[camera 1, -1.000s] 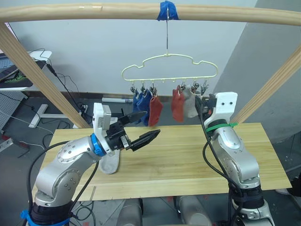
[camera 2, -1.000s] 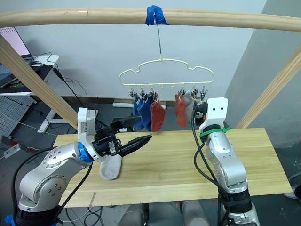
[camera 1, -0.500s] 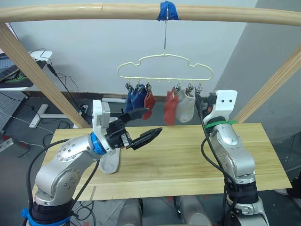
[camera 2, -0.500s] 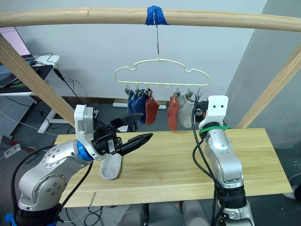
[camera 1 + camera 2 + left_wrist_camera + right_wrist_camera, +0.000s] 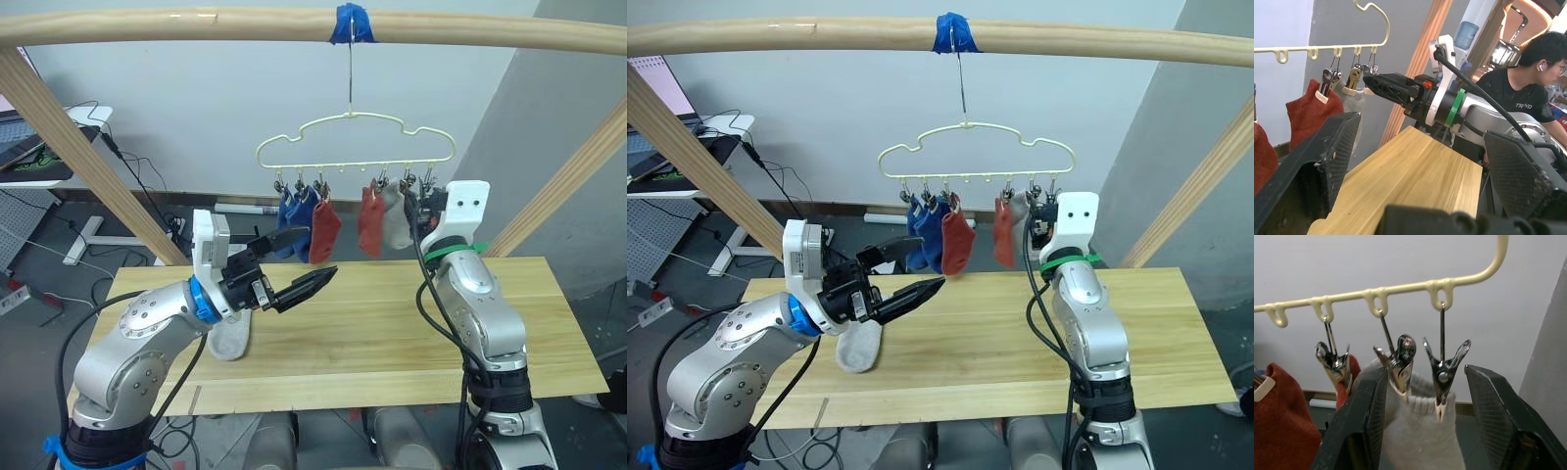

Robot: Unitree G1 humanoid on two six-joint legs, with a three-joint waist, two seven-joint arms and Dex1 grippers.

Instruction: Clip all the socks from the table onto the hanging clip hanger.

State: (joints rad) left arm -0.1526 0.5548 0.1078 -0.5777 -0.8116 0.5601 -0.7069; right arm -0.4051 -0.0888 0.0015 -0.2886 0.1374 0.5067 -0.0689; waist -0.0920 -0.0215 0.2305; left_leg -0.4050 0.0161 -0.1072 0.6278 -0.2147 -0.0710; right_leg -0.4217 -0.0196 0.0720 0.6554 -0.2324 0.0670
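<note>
1. The pale yellow clip hanger [image 5: 355,137] hung upper centre, carrying two blue, two rust red and one grey sock [image 5: 1422,443].
2. The right gripper [image 5: 1425,382] stood with fingers part open around the grey sock's clip [image 5: 1444,377].
3. The left gripper [image 5: 299,262] hovered with fingers wide, empty; another grey sock [image 5: 228,338] lay on the table [image 5: 392,333] at lower left.

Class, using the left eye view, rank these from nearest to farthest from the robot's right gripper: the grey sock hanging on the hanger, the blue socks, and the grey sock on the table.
1. Hanging grey sock, right beside the right gripper.
2. Blue socks, at the hanger's left end.
3. Grey sock on the table, far left, under the left arm.
</note>
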